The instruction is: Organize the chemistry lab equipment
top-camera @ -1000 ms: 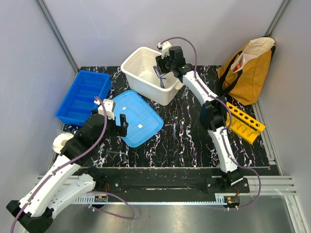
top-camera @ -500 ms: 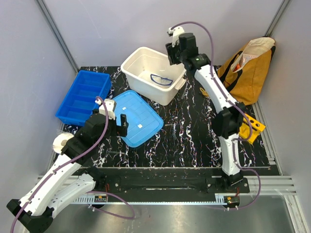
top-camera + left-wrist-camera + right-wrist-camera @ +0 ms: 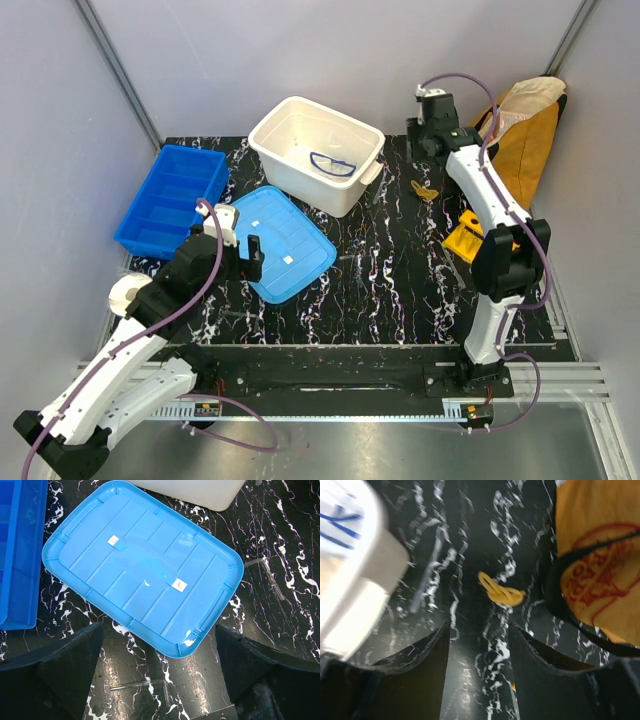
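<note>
Right hand [image 3: 477, 630] hovers empty, parted, between white tub [image 3: 262, 135] and bag [image 3: 525, 140].

A blue lid [image 3: 145, 575] is laid flat on the black marbled desk [image 3: 280, 525], below the widely parted left gripper [image 3: 157, 627]. A blue tray [image 3: 20, 555] is cropped at the left edge and a white tub [image 3: 195, 490] at the top. One thin transparent tube [image 3: 135, 684] lies just below the lid, and a second tube [image 3: 270, 577] lies to its right.

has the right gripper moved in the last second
Yes. The right gripper swung rightward, from over the white tub to beside the yellow bag.
</note>
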Robot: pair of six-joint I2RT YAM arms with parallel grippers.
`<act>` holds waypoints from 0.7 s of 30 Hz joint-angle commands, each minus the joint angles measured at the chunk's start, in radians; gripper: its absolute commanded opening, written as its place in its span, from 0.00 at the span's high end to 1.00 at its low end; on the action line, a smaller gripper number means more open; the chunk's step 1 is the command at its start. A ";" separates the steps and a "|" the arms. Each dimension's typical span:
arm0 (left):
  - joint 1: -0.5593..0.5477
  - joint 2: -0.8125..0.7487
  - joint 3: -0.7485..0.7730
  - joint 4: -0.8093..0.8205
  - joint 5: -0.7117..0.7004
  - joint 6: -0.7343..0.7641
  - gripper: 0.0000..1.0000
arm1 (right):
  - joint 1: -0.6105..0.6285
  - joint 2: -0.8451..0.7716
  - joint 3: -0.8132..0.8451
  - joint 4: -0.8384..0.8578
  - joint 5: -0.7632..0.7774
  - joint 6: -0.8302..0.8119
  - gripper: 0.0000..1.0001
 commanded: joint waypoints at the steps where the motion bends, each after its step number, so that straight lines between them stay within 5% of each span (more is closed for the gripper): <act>1: -0.005 -0.010 0.004 0.048 0.013 0.015 0.03 | -0.054 0.021 -0.026 -0.018 0.010 0.030 0.44; 21: -0.005 -0.018 0.001 0.048 0.010 0.012 0.03 | -0.102 0.407 0.184 -0.107 0.068 -0.043 0.46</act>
